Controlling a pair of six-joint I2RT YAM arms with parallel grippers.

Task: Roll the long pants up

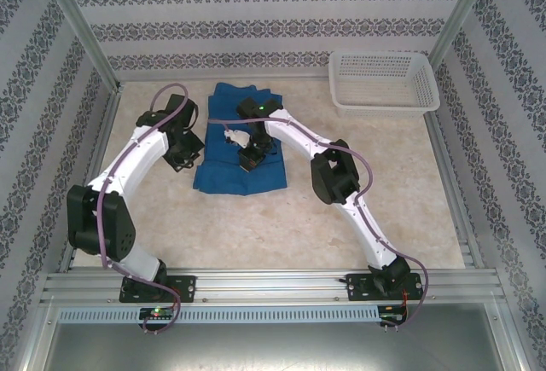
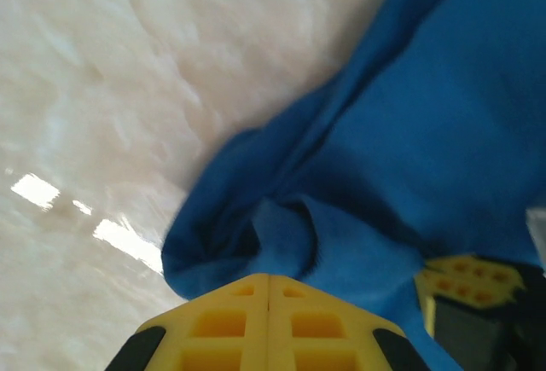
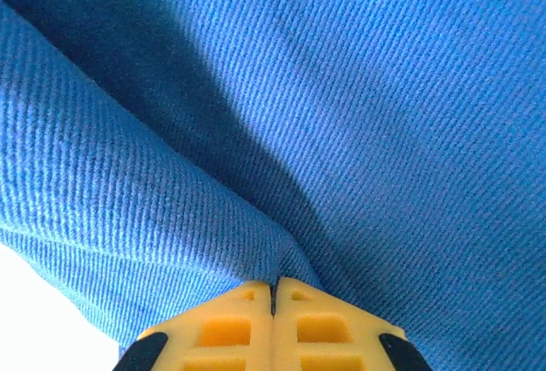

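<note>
On the far middle of the bench (image 1: 367, 209), which is pale, smooth and shiny like stone, lie the long pants (image 1: 229, 175). They are plain blue and soft, with tiny slanted ribs in the cloth. They are folded into a flat, thick patch, longer than it is wide. I see no roll yet, so I think the rolling has only just begun and most of it is left. At the far right stands a white plastic basket (image 1: 386, 105) with holes in its walls. The left hand (image 2: 269, 279) has its yellow fingers pressed together, raised beside the left edge of the pants. The right hand (image 3: 273, 286), also pressed together, pinches a small ridge in the middle.
</note>
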